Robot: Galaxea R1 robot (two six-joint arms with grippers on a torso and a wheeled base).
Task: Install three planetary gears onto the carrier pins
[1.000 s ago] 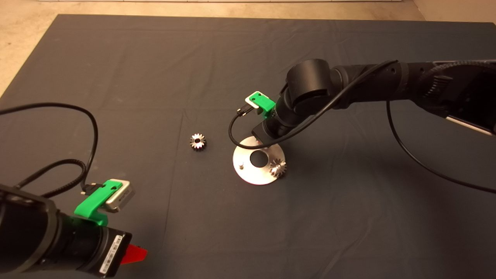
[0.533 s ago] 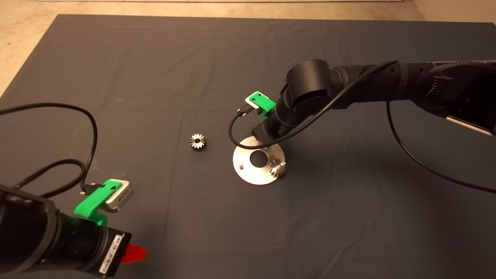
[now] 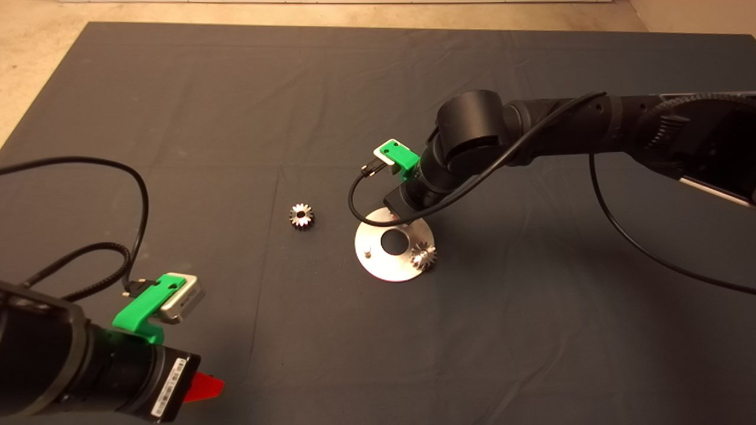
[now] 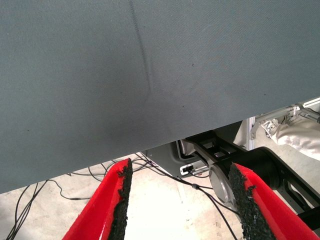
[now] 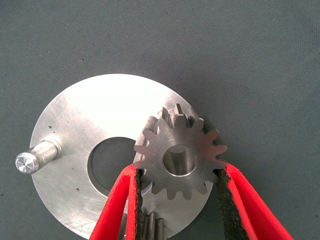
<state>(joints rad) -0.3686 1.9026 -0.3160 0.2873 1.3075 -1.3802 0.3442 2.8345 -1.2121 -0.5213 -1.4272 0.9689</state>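
My right gripper [image 5: 179,182] clamps a planetary gear [image 5: 179,157] flat above the carrier disc [image 5: 95,125]; through its bore no pin shows. Left gripper [image 4: 177,200] parked, partly open.

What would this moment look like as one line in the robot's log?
right gripper: shut on gear over disc | one gear on pin | one gear on mat | left gripper: open, parked
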